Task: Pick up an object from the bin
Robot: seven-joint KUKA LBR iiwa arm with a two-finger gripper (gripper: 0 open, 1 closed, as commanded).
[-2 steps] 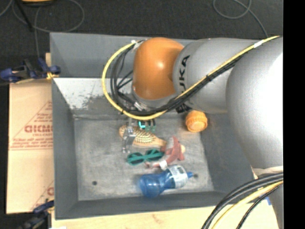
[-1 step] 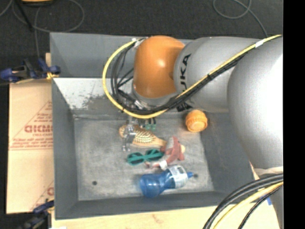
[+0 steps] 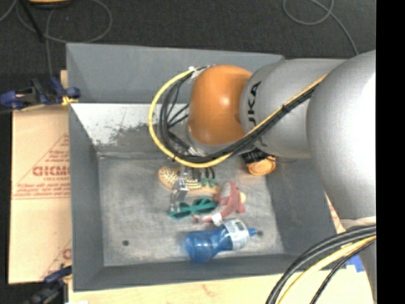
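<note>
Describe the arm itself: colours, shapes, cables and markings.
The arm is built of thick, rounded silver-grey links. A glossy orange cover, dome-shaped, caps its wrist. Beside the cover runs black lettering, of which "UKA" can be read. Yellow and black cables loop around the wrist, and one yellow cable trails back along the arm. Below hangs a small metallic end effector.

- bin (image 3: 85, 201): grey, dark speckling on back wall
- bottle (image 3: 209, 246): blue, white label
- glasses-shaped thing (image 3: 190, 209): green
- toy (image 3: 231, 198): pinkish red
- rounded thing (image 3: 167, 177): tan, patterned
- wrist cover (image 3: 215, 106): orange
- arm (image 3: 342, 125): silver-grey
- cable (image 3: 154, 116): yellow
</note>
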